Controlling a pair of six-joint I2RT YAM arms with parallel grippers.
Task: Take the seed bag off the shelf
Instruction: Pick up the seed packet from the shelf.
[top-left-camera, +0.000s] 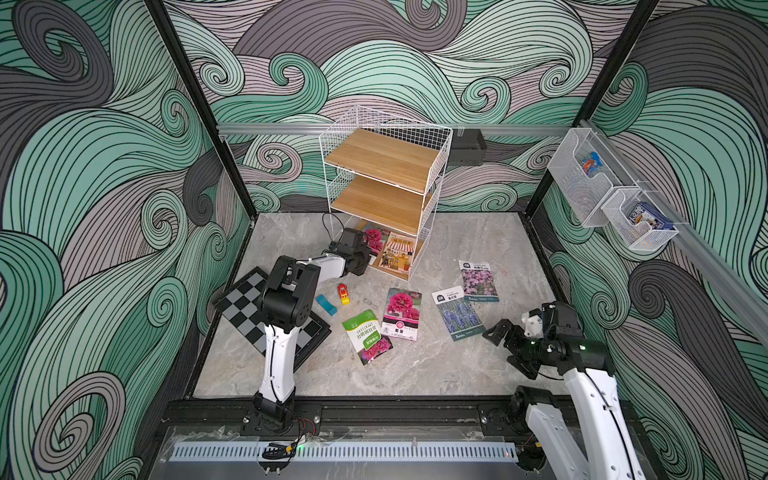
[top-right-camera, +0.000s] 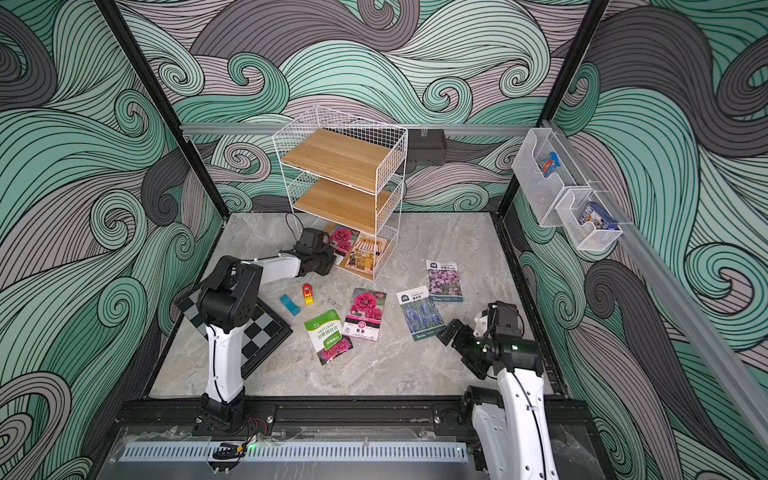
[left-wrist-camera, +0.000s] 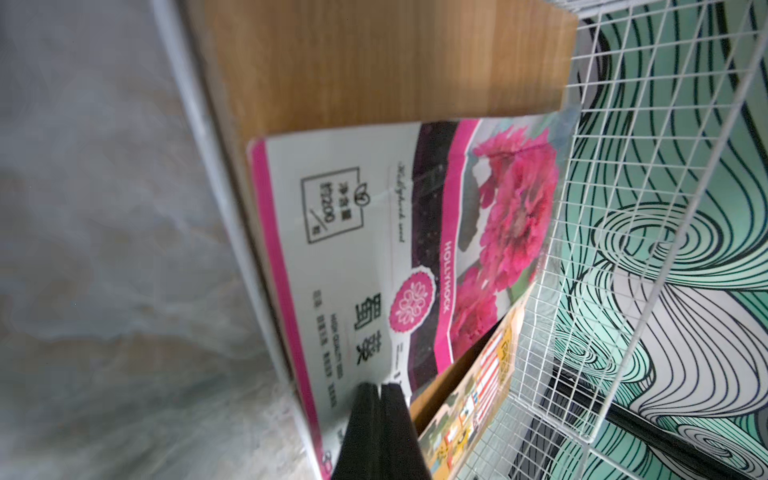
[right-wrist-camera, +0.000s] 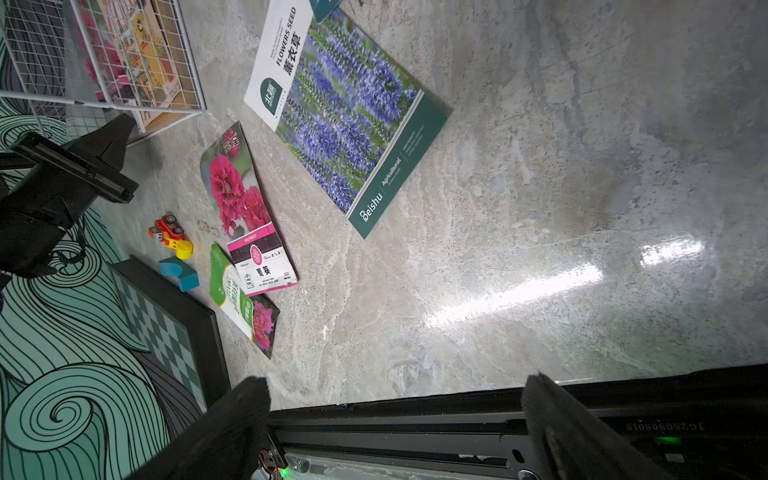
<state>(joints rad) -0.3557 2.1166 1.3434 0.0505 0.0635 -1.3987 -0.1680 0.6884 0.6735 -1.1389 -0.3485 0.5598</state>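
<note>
The shelf (top-left-camera: 384, 158) (top-right-camera: 336, 156), a white wire rack with three wooden boards, stands at the back of the table. On its bottom board lies the seed bag (top-left-camera: 376, 240) (top-right-camera: 341, 237) (left-wrist-camera: 374, 257), white and pink with a pink flower photo. My left gripper (top-left-camera: 365, 257) (top-right-camera: 330, 261) (left-wrist-camera: 379, 387) reaches into that bottom tier from the left. Its jaws are pressed together on the bag's near edge. My right gripper (top-left-camera: 505, 349) (top-right-camera: 462, 349) (right-wrist-camera: 395, 384) hovers wide open at the front right, holding nothing.
A shop-picture booklet (top-left-camera: 397, 253) lies beside the bag on the bottom board. Several seed packets (top-left-camera: 402, 313) lie flat on the table. A chessboard (top-left-camera: 249, 307), toy car (top-left-camera: 343, 294) and teal block (top-left-camera: 326, 304) sit left. Mesh bins (top-left-camera: 582, 178) hang on the right wall.
</note>
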